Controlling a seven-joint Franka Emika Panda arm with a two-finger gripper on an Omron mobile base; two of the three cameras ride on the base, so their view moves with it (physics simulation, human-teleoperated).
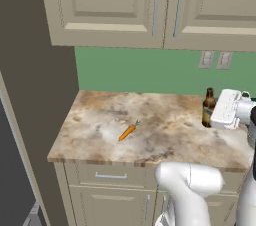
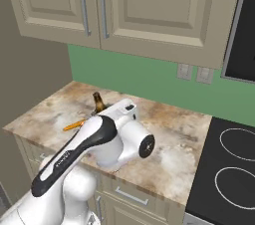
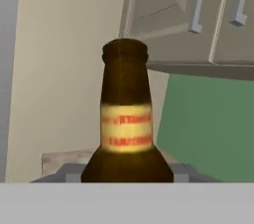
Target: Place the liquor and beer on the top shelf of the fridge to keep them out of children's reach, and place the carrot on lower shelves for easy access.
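With the gripper (image 1: 216, 115) half open around the beer (image 1: 208, 107) near the counter's (image 1: 100, 135) middle, firmness unclear, lifting could tip it toward the carrot (image 1: 128, 131)

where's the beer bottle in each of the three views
Left base view: the beer stands upright near the middle of the counter, just left of the white hand.
Right base view: only its neck shows, left of centre, behind the arm.
Hand view: close up at centre.
Shared landmark: the green wall behind the counter.
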